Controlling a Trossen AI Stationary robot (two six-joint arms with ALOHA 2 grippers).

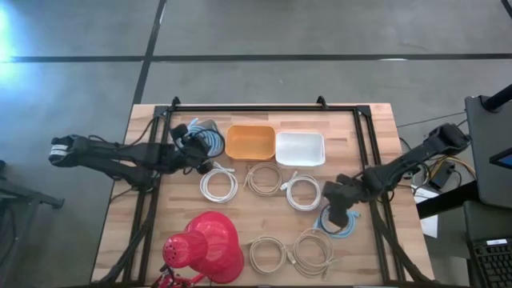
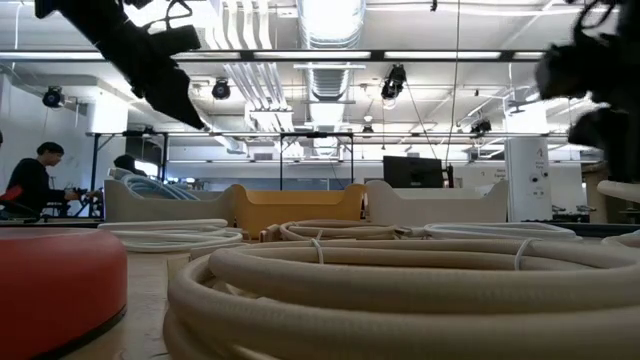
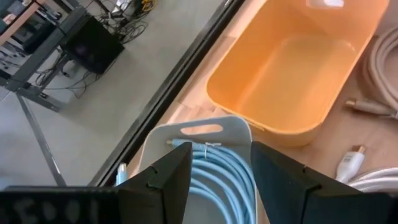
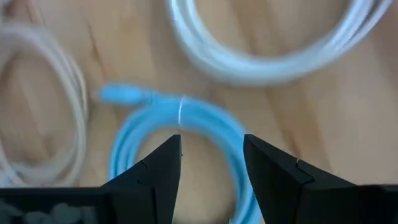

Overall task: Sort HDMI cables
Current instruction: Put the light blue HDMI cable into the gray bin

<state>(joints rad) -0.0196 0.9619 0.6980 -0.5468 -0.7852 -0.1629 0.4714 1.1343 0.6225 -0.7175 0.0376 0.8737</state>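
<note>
Several small cable coils lie flat on the wooden table: a white coil (image 1: pixel 218 182), a beige coil (image 1: pixel 262 179), another white coil (image 1: pixel 302 192), two beige coils (image 1: pixel 268 254) (image 1: pixel 312 252) and a light blue coil (image 1: pixel 340 222). More light blue cable (image 3: pixel 217 177) lies in a grey bin (image 3: pixel 199 129) at the far left. My left gripper (image 3: pixel 221 158) is open and hovers over that bin (image 1: pixel 210 138). My right gripper (image 4: pixel 212 146) is open above the loose light blue coil (image 4: pixel 186 118), one finger on either side of its strand (image 1: pixel 342 214).
An orange bin (image 1: pixel 250 142) and a white bin (image 1: pixel 300 148) stand beside the grey one along the far edge. A red cone-shaped lamp (image 1: pixel 204 248) lies near the near left corner. A black frame (image 1: pixel 264 107) runs round the table. People sit in the room far behind (image 2: pixel 30 180).
</note>
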